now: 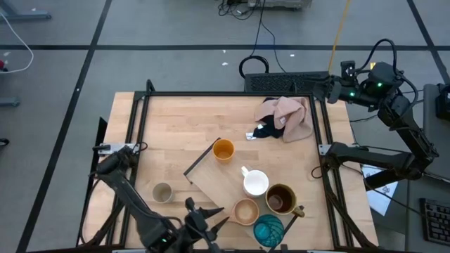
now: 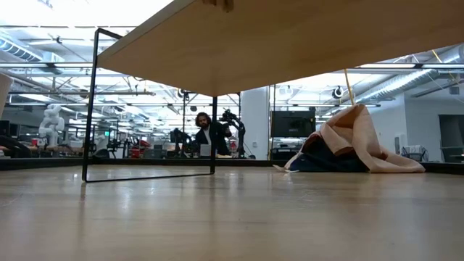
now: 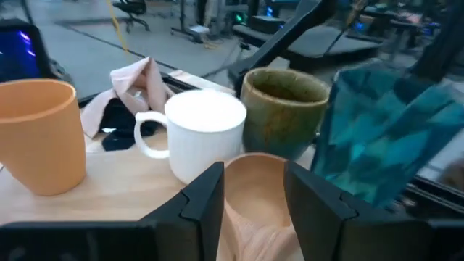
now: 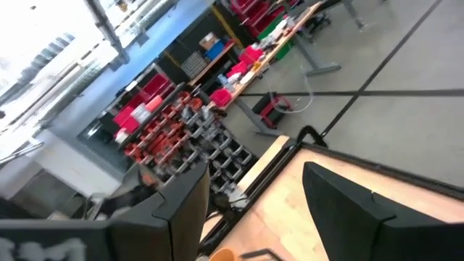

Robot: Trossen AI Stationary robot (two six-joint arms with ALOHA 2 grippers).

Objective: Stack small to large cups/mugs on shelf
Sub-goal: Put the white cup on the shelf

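Left gripper [image 3: 250,199] raised at the table's near edge, fingers apart, the tan cup [image 3: 254,192] sitting between them on the shelf [image 1: 218,176], unclamped. White mug [image 3: 203,134] just beyond. Right gripper [image 4: 254,210], fingers spread and empty, waits far right.

Orange cup [image 1: 223,150], white mug [image 1: 256,183], teal cup [image 1: 268,229], pink cloth [image 1: 294,117].
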